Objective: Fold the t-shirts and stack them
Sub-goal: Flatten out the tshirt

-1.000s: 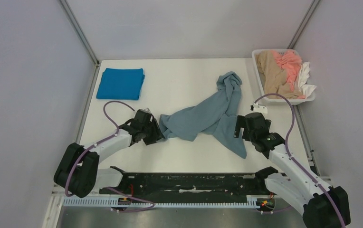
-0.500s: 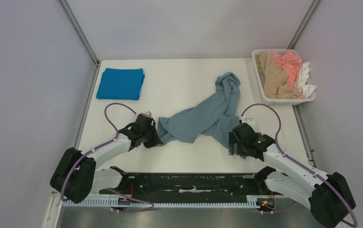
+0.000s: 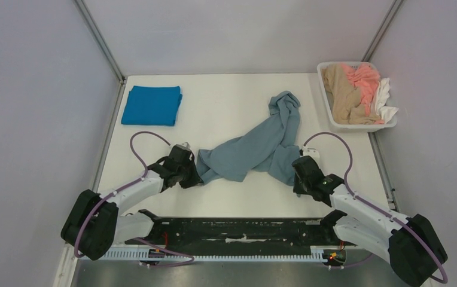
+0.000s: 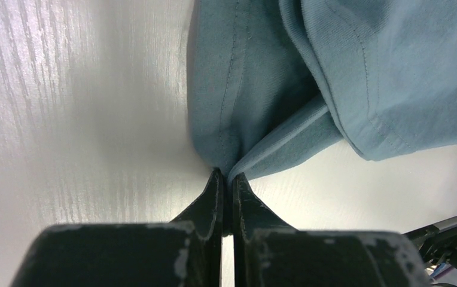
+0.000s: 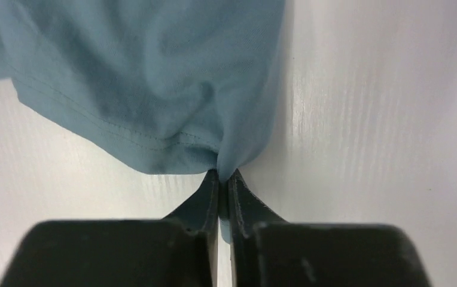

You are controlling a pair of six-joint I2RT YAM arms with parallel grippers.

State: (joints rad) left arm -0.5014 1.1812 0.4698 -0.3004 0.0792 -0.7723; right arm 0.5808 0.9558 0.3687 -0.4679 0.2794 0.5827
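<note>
Since 1.0 s ago: right gripper (image 5: 221, 176) has pulled back toward near-left. The near-right tail of the grey-blue t-shirt (image 3: 256, 146), which then trailed past the wrist, is now bunched at the claw. Left gripper (image 4: 225, 178) has shifted slightly near-left w/ its bit of cloth.

Table (image 3: 226, 95): white top, walled on left, right and far sides.

Grey-blue t-shirt: unfolded, rumpled, approx. mid-table. It runs as a diagonal band from a twisted lump at far right-of-centre down to near-left, w/ a second lobe dropping to near-right. All of it lies on the table as far as top view shows.

Basket (image 3: 358, 127): white, far-right corner, holds tan, coral-pink and white cloth.

Cobalt t-shirt (image 3: 152, 105): folded into a flat rectangle, far-left corner, well apart from the grey-blue one.

Left gripper: at near-left end of the grey-blue t-shirt. Wrist view shows fingers pressed together, pinching a stitched hem fold at the tips.

Right gripper: at near-right lobe. Fingers likewise closed tight on a hemmed edge, cloth puckered just above the tips.
</note>
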